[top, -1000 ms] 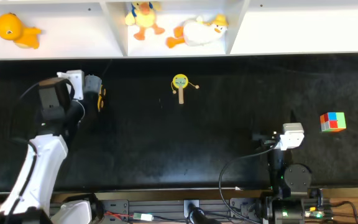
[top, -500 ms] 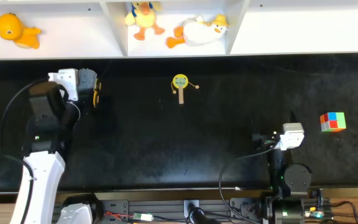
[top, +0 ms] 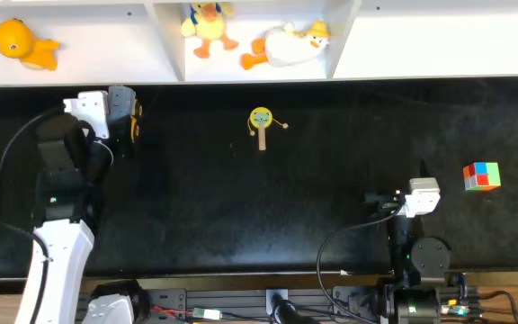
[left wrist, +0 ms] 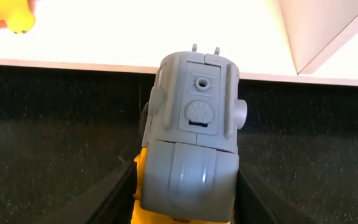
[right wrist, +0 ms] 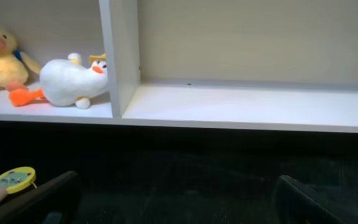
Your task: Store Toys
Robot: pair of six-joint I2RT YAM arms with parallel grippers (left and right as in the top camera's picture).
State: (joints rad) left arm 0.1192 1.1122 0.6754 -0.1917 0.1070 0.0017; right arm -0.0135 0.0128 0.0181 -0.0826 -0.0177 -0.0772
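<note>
Grey-and-yellow toy (left wrist: 191, 143), clamped in the left gripper (top: 117, 112), nears the shelf (top: 421, 45) holding three plush ducks (top: 286, 47); rattle (top: 261, 121) and cube (top: 481, 175) lie on the bench (top: 331, 198), right gripper (right wrist: 179, 205) open.

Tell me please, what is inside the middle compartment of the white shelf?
Two plush toys: a yellow duck, upright, and a white duck lying on its side beside it. Anything behind their bodies is covered.
</note>
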